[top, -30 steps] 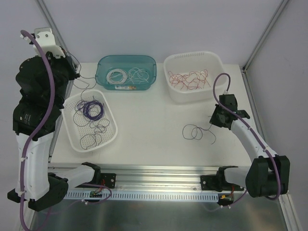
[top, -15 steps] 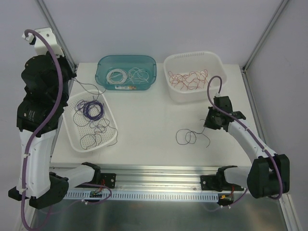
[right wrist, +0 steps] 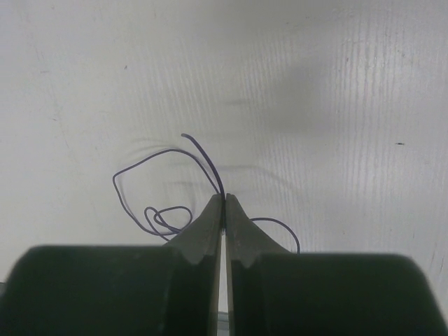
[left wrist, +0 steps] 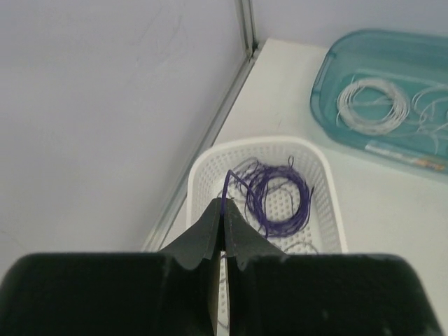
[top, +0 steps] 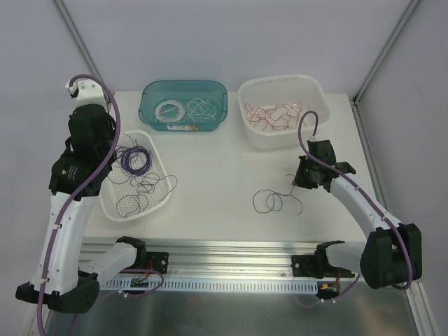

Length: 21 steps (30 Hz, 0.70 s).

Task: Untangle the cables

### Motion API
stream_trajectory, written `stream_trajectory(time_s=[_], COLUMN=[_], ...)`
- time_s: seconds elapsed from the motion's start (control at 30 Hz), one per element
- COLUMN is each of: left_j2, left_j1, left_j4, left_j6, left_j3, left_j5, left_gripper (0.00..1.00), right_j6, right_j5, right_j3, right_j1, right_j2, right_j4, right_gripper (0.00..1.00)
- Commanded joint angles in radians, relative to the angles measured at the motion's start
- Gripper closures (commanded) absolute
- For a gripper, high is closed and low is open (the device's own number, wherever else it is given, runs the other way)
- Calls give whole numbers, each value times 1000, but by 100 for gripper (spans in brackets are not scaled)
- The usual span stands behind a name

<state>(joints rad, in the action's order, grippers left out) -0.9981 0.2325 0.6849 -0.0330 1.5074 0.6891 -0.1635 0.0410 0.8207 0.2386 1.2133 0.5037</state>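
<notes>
- Wires lie by colour in the overhead view: white wires in a teal tub at the back, red wires in a white tub at the back right, and purple wires in a perforated basket on the left.
- One loose purple wire rests in a few small loops on the bare worktop, right of centre and well apart from all three containers.
- From above, the left arm leans over the left rim of the basket. The right arm reaches in from the right, its black head just beside the upper end of the loose purple wire.
- In the left wrist view, the left fingers are pressed tight together above the basket — a purple strand comes out from between their tips, rises, and kinks over toward the coiled purple wires beyond. The teal tub sits at the upper right.
- In the right wrist view, the right fingers are pinched together on the loose purple wire just above the worktop. A short free end sticks up to the left of the tips, a wide loop and two small ones trail to the left — and another arc curves out on the right.
</notes>
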Motion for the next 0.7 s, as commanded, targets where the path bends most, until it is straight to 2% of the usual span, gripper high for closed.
stream_trajectory(time_s=[0.0,0.13,0.27,0.37,0.4,0.47,0.5,0.6,0.63,0.67], left_j2=[42,101,125,119,113,110,113,127,128,128], left_j1=[-19,-22,-24,-25,-27,-27,-27,-27,-27,-27], left_j4=[-4,25,28,28,28,30,30,27,25,21], left_j6=[88,214,352,416,427,439,438,407,381,365], left_j3=[-131,-309,-520,-610,-624,-636,-633,-598,-567,-550], left_j5=[-32,-112,-163,-212,-224,-261,-273,-310,-363,-399], left_gripper=[100,100,96,85,73,60,41,19,8,4], right_j6=[13,12,19,42,54,67,76,90,97,105], right_j5=[17,16,23,42,46,59,62,89,112,126], right_j3=[31,26,28,37,46,57,63,90,106,115], right_j1=[13,21,31,47,50,64,70,82,88,91], right_j2=[-1,-8,-20,-43,-49,-72,-81,-121,-132,-158], right_j4=[-19,-19,-14,-27,-28,-30,-30,-34,-39,-43], right_gripper=[96,96,96,96,97,97,97,98,98,98])
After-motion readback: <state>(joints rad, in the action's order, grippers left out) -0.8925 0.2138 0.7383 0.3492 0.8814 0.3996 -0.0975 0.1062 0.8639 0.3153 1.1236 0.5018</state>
